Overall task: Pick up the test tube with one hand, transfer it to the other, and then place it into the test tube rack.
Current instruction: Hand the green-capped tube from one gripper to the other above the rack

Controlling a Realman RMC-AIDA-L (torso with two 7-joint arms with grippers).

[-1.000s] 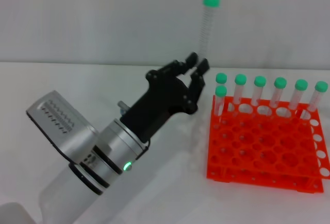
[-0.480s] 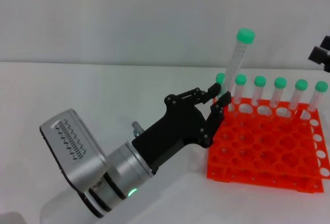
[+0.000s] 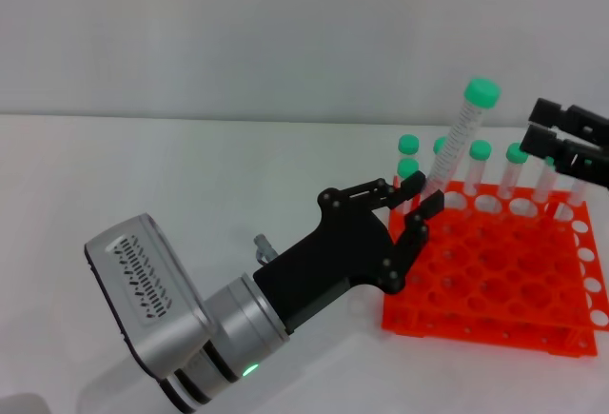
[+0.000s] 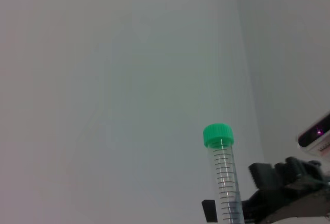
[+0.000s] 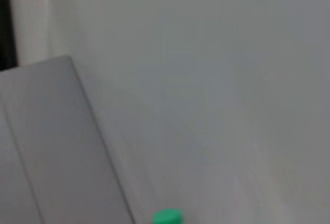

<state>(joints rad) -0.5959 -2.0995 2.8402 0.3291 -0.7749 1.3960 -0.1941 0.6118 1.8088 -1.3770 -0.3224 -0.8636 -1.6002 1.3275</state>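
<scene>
The left gripper (image 3: 419, 200), black and many-fingered on a silver-white arm, sits at centre of the head view with its fingers pinched on the lower end of the test tube (image 3: 455, 143). The tube stands nearly upright, leaning toward the upper right of the frame, its green cap (image 3: 482, 91) clear above everything else. In the left wrist view the same tube (image 4: 225, 175) rises from the lower edge, graduations visible, cap uppermost.

The right gripper (image 3: 557, 143), all black, enters from the right edge of the head view at about cap height, its fingers spread apart and holding nothing. It is near the tube but not touching it.

The test tube rack (image 3: 495, 266), orange-red, lies at lower right, directly below and behind the held tube. Seven other capped tubes (image 3: 516, 171) stand along its far rows.

Judgement: the step in hand is the handover. To do it well, the right gripper should take the bare stretch of tube between the cap and the left fingers, well above the standing tubes, and close squarely across the barrel. The left fingers ought to release only once that grip is firm. The tube's tilt should be matched, or it may twist on closing.
</scene>
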